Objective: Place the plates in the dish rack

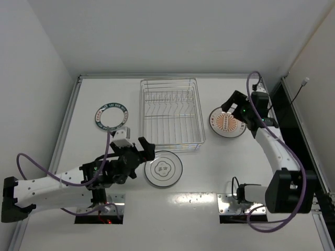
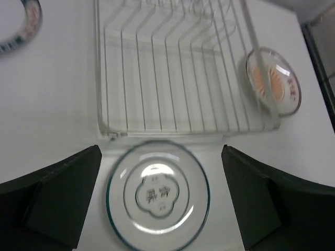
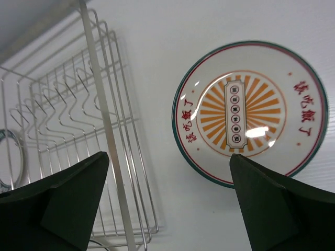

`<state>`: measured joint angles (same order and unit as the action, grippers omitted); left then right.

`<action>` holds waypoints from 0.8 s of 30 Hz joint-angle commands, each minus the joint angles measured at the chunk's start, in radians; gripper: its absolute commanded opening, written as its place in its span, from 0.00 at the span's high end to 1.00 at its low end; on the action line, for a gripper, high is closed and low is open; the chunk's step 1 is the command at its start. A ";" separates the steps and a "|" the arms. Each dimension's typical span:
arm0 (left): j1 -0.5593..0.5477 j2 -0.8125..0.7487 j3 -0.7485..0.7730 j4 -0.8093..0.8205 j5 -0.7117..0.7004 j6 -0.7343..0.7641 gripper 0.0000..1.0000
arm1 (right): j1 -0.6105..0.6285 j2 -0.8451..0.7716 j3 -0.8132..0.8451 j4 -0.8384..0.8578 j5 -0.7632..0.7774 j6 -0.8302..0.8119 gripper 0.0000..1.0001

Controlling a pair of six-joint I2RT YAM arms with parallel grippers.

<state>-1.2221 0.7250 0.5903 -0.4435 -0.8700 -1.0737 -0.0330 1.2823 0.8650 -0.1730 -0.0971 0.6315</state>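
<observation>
Top external view: the dish rack (image 1: 171, 112) stands at the middle of the desk (image 1: 209, 172) with nothing in it, and all three plates lie flat on the desk outside it. The teal-rimmed plate (image 1: 111, 116) lies to the rack's left. The grey-ringed plate (image 1: 163, 168) lies just beside its near edge. The orange-patterned plate (image 1: 227, 122) lies just to its right. The left claw (image 1: 138, 158) hangs wide open beside the grey-ringed plate, and the right claw (image 1: 241, 111) hangs wide open over the orange-patterned plate. Neither claw holds anything, so no plate is loaded yet.

Left wrist view: the grey-ringed plate sits centred between the two spread fingers, with its far rim close to the rack's near wall. It lies flat, so a finger has little edge to get under. A closing claw may skid over the rim or push the plate against the wire.

Right wrist view: the orange-patterned plate shows between the parted fingers, nearer the right-hand one, and the rack's side wall runs down the left. An off-centre pinch on the glossy rim could let the plate swing or slip during the lift. The rack looks light, so a knock from a plate could shift it. Both arms would converge on the same rack and could crowd each other.
</observation>
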 commanded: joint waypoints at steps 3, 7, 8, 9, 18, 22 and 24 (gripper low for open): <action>0.054 0.102 0.155 0.181 -0.395 0.497 0.01 | -0.105 -0.121 0.006 -0.040 -0.045 -0.050 0.01; 0.215 0.120 0.062 0.362 -0.368 0.617 0.01 | -0.221 -0.069 -0.035 -0.080 -0.203 -0.018 0.01; 0.257 0.107 0.039 0.379 -0.297 0.592 0.01 | -0.316 -0.042 -0.065 -0.044 -0.255 0.026 0.01; 0.298 0.094 0.011 0.379 -0.256 0.553 0.01 | -0.370 -0.029 -0.149 -0.010 -0.365 0.060 0.01; 0.421 0.056 -0.133 0.384 -0.176 0.376 0.01 | -0.597 0.086 -0.341 0.244 -0.465 0.217 0.01; 0.421 0.070 -0.115 0.350 -0.176 0.351 0.01 | -0.597 0.176 -0.340 0.285 -0.435 0.243 0.01; 0.421 0.070 -0.089 0.333 -0.185 0.351 0.01 | -0.587 0.260 -0.350 0.366 -0.446 0.261 0.03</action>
<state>-0.8108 0.7967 0.4404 -0.1097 -1.0454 -0.6865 -0.6285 1.4590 0.4942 0.0570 -0.5251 0.8482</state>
